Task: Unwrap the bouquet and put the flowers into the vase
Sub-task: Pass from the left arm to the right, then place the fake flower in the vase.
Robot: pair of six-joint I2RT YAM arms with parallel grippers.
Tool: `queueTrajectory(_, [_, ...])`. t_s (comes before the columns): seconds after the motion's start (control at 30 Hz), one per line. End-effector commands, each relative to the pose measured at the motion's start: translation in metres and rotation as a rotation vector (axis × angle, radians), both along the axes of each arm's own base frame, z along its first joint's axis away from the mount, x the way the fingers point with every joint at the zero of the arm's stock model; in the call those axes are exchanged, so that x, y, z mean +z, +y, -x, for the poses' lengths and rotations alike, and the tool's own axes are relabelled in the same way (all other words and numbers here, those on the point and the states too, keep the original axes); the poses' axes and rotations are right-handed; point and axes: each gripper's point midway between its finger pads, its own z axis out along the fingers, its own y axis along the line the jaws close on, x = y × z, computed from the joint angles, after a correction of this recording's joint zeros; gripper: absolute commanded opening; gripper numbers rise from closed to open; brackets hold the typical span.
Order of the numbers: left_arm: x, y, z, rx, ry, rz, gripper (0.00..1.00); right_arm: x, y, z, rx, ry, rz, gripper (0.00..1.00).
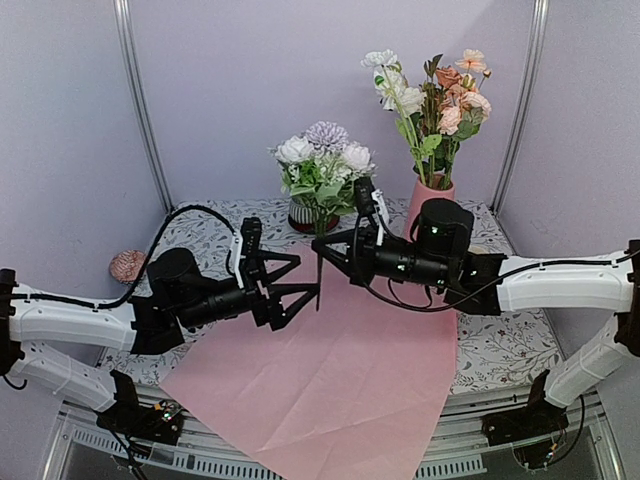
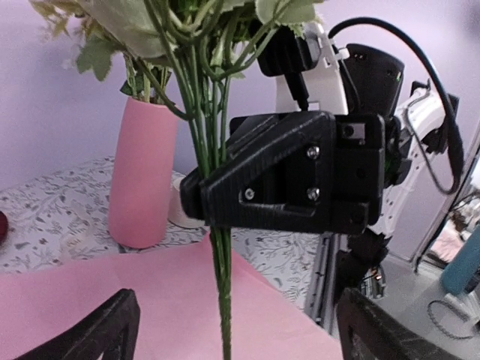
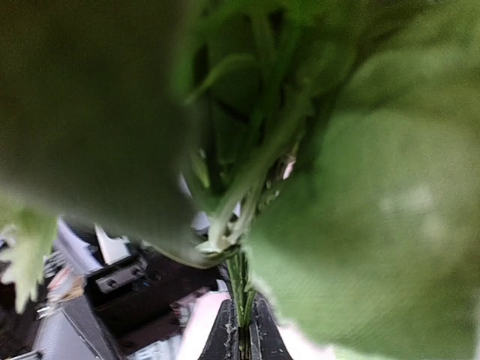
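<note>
While the right gripper (image 1: pixel 320 247) clamps a bunch of flowers (image 1: pixel 325 160) by its green stems, its fingers closed tight on them, the left gripper (image 1: pixel 309 273) sits just beside the lower stems with its fingers spread wide, gripping nothing. The bunch stands upright in the air, with white and lavender heads and green leaves on top. It hangs above the far edge of a sheet of pale pink paper (image 1: pixel 330 390), which lies flat and creased on the table's leaf-patterned cloth (image 1: pixel 500 350).

From the left wrist, the stems run straight down the middle, clear of the two dark fingers at either side, and the right gripper's black fingers cross them halfway up. From the right wrist, blurred green leaves fill most of the view. At the bottom, two dark fingertips press together on the stems.

The tall pink vase (image 1: pixel 428 200) stands at the back of the table, just behind the right gripper, and holds peach, pink and white blooms (image 1: pixel 440 90). A striped mug (image 1: pixel 299 213) sits behind the held bunch, partly hidden.
</note>
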Motion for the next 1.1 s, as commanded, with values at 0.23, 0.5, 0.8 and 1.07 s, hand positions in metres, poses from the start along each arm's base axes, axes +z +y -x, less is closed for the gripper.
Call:
queueTrajectory(0.23, [0.005,0.012,-0.014,0.111,0.014,-0.008,0.98,0.002,-0.128,-0.072,-0.551,-0.061,0.189,0.02])
queueTrajectory(0.5, [0.004,0.016,-0.016,0.13,0.02,-0.012,0.98,0.063,-0.245,-0.104,-0.93,-0.16,0.177,0.02])
queueTrajectory(0.8, [0.004,0.016,-0.016,0.129,0.018,-0.007,0.97,0.13,-0.319,-0.095,-1.208,-0.336,0.06,0.02])
queueTrajectory(1.07, [0.008,0.016,-0.013,0.118,0.014,0.002,0.97,0.162,-0.318,-0.1,-1.173,-0.474,-0.177,0.02])
